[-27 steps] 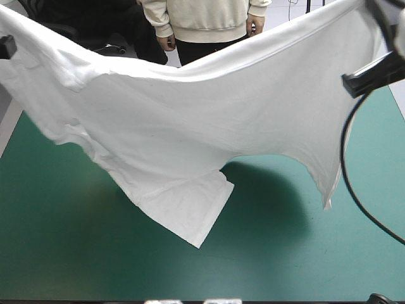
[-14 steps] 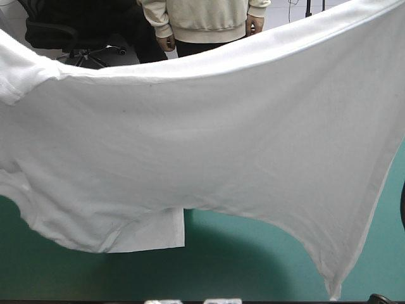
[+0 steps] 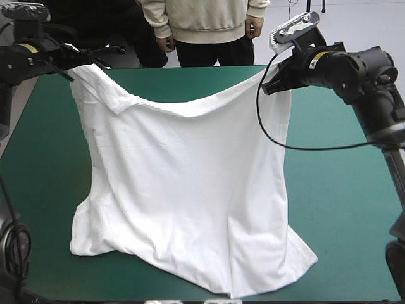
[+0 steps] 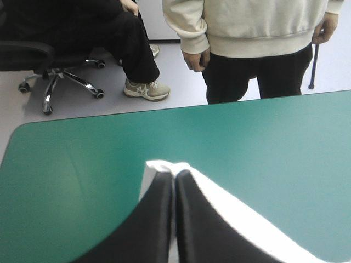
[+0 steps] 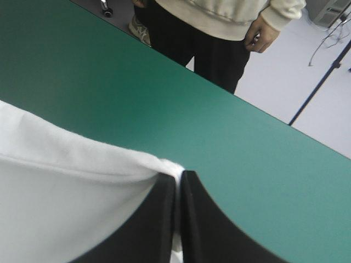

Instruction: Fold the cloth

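The white T-shirt (image 3: pixel 190 177) hangs as a sheet between my two grippers over the far half of the table. Its top edge sags in the middle, and its lower part lies spread out on the teal-green cover (image 3: pixel 345 190) near the front edge. My left gripper (image 3: pixel 79 63) is shut on the shirt's top left corner, and white cloth (image 4: pixel 160 165) shows at its tips (image 4: pixel 174 176). My right gripper (image 3: pixel 273 82) is shut on the top right corner. Ahead of its tips (image 5: pixel 180 176), cloth (image 5: pixel 66 186) spreads to one side.
Bare teal-green cover (image 3: pixel 38 158) shows on both sides of the shirt and behind it up to the table's far edge (image 3: pixel 190 68). In both wrist views the cover (image 4: pixel 247 142) (image 5: pixel 109 82) stretches ahead of the fingers to that edge.
Earlier the shirt was held high and stretched wide, close to the camera. Both arms have since carried it forward and down, closer together, and its lower part now rests on the table.
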{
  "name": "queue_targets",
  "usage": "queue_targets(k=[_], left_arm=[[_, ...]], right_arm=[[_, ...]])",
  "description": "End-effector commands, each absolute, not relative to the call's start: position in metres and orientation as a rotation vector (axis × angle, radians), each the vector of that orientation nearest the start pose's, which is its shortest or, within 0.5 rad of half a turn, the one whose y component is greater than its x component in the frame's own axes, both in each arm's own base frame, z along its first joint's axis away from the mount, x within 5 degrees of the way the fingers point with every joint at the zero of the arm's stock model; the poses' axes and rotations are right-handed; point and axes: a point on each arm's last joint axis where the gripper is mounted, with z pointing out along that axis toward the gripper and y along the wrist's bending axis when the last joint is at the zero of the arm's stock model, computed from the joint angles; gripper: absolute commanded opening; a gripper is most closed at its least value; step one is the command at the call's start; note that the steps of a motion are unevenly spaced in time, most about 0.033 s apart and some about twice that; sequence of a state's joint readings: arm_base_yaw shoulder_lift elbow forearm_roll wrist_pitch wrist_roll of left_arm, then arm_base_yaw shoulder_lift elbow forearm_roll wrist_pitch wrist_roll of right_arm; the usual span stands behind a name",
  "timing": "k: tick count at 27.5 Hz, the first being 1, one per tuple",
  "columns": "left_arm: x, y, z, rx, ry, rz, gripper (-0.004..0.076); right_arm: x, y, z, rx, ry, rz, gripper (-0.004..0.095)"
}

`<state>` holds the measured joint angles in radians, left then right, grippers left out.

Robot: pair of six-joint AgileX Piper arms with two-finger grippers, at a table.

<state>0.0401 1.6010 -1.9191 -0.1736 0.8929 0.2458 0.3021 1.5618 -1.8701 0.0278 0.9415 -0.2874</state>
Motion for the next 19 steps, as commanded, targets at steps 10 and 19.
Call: queue_targets(k=[10,19], left_arm=[[0.455,0.01,0.41,0.07,1.861,-0.022,-0.0017],[0.49,0.008,0.337,0.046,2.055,-0.095,0.0116]], right_arm=[[0.44,0.049,0.417,-0.377,1.821,-0.027,-0.0018],[0.486,0.047,0.342,-0.38,1.94,-0.033,0.0165]])
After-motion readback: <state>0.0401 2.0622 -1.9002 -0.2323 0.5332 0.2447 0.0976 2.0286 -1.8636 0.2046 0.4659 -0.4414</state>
